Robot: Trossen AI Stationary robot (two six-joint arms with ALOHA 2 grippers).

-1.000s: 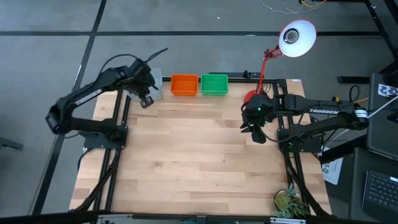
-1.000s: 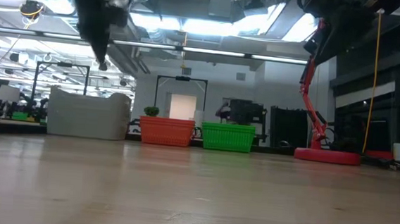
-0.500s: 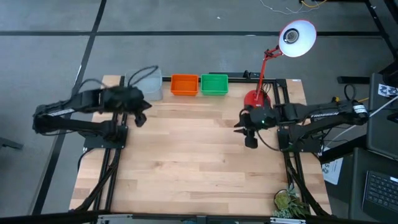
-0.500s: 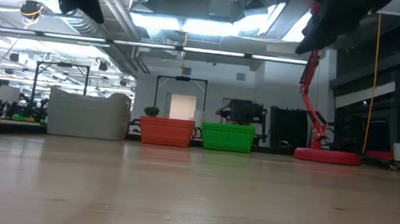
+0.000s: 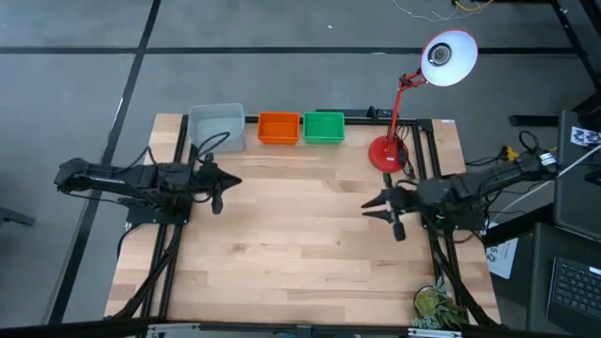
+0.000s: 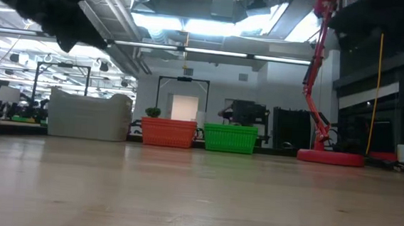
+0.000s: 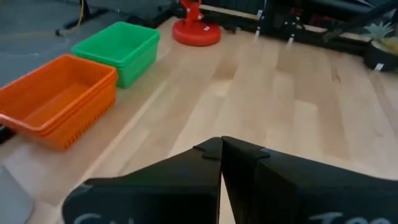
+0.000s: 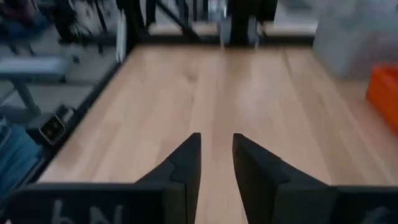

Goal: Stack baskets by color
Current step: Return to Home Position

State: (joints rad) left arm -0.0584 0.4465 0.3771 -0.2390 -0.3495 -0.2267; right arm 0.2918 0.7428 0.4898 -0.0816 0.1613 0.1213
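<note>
My left gripper (image 7: 221,149), clenched empty, hovers at the left; my right gripper (image 8: 216,149), jaws parted, at the right. A pale grey plastic bin (image 5: 217,125), orange mesh baskets (image 5: 278,128) and green mesh baskets (image 5: 324,127) line the far edge.

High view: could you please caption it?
Grey bin, orange stack, green stack at the far edge; left gripper and right gripper empty.

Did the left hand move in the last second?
Yes. The left hand has drawn back from the grey bin, toward the near edge of the table.
</note>
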